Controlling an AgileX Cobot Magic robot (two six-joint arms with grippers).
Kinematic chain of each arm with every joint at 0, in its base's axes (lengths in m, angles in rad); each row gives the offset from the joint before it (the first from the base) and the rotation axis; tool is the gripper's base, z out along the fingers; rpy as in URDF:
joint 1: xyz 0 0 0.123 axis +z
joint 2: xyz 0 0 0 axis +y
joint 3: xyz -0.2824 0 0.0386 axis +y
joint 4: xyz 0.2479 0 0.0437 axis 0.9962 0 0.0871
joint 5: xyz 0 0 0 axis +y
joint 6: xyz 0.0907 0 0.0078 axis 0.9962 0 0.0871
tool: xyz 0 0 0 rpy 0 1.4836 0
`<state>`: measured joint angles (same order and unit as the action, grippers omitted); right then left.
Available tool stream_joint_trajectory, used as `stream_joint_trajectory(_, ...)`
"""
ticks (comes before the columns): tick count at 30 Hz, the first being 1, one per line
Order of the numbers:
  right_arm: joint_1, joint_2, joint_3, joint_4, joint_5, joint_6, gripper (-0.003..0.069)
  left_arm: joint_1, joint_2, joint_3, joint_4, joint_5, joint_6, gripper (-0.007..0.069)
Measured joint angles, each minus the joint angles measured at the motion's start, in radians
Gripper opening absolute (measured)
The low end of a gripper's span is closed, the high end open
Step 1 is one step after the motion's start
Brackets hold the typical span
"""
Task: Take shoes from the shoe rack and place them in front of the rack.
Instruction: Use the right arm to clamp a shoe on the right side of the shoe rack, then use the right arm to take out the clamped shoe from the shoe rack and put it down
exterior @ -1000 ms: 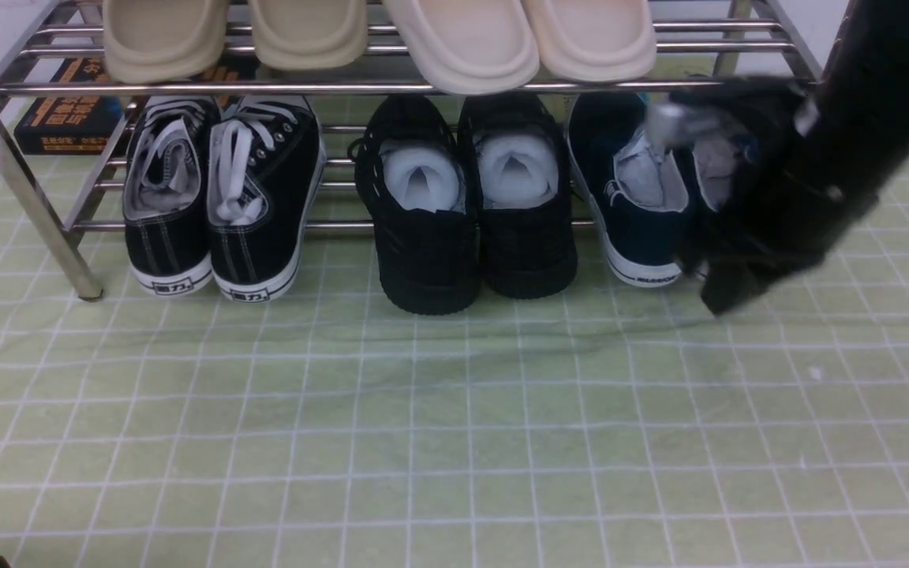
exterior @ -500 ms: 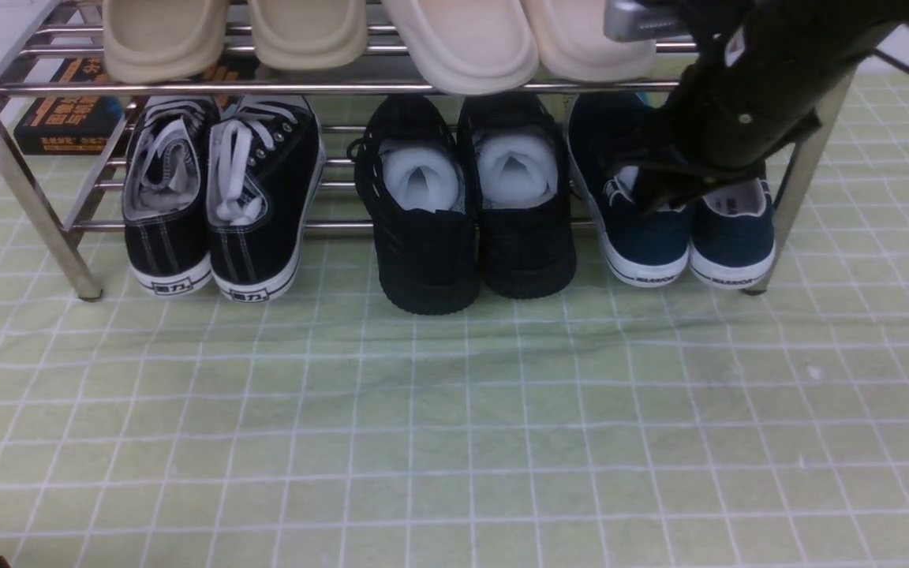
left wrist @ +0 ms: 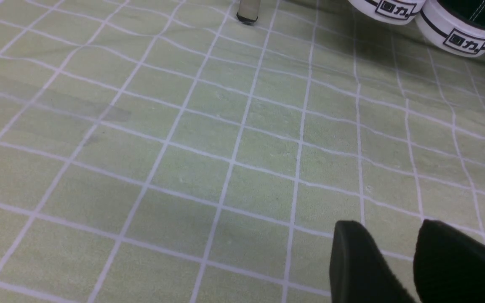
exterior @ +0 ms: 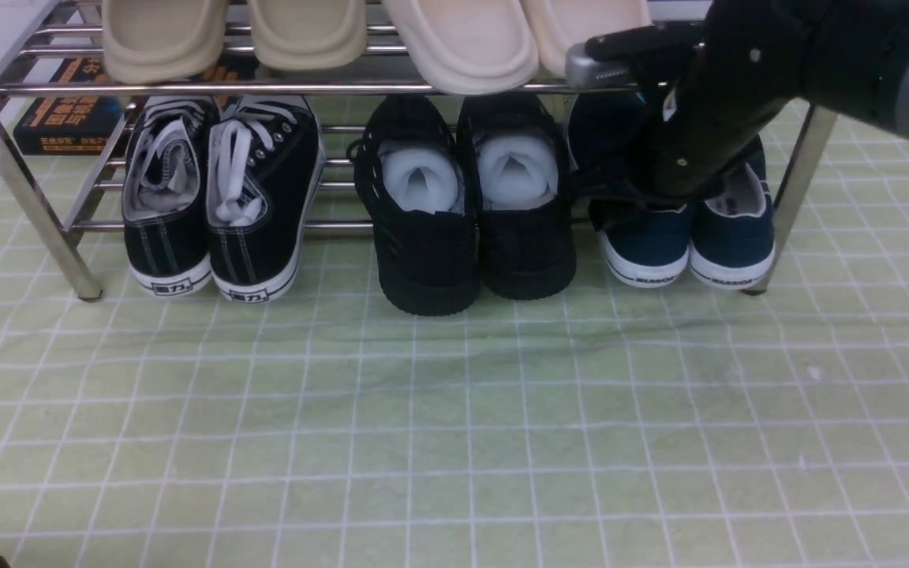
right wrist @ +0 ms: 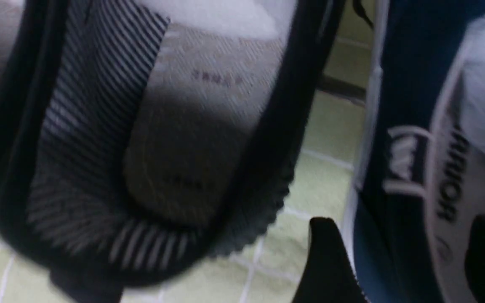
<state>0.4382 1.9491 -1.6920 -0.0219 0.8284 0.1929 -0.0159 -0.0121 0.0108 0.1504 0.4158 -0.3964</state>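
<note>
The chrome shoe rack (exterior: 20, 185) holds the shoes on its lower shelf, heels toward me. The black knit pair (exterior: 431, 252), stuffed with white paper, sits in the middle. The navy pair (exterior: 735, 237) with white soles sits at the right. My right arm (exterior: 707, 110) reaches down over the left navy shoe (exterior: 648, 244). The right gripper (right wrist: 406, 235) is open and straddles that shoe's side wall (right wrist: 398, 126): one finger (right wrist: 326, 261) stands outside it, the other inside. The knit shoe (right wrist: 162, 147) is beside it. My left gripper (left wrist: 387, 229) hangs open over bare cloth, holding nothing.
Black canvas sneakers with white laces (exterior: 210, 229) sit at the lower shelf's left, their heels (left wrist: 457, 35) near a rack foot (left wrist: 249, 10). Beige and cream slippers (exterior: 462, 47) lie on the top shelf. A dark book (exterior: 68, 118) lies behind. Green checked cloth (exterior: 454, 442) covers the floor.
My right arm has swung from the right of the rack leftward over the navy pair. Its jaws have opened around the left navy shoe's side wall.
</note>
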Motion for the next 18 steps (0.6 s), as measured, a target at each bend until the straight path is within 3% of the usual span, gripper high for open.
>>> stream_joint_trajectory(4, 0.0, 0.027, 0.0, -0.004, -0.029, 0.0, 0.036, 0.0, 0.0, 0.0, 0.0, 0.0, 0.0, 0.0239)
stream_joint_trajectory(10, 0.0, 0.013, 0.0, -0.016, -0.018, 0.0, 0.0049, 0.0, 0.0, 0.0, 0.0, 0.0, 0.0, 0.0239)
stream_joint_trajectory(18, -0.001, -0.105, 0.002, 0.011, 0.125, -0.003, 0.0041, 0.0, 0.0, 0.0, 0.0, 0.0, 0.0, 0.0239)
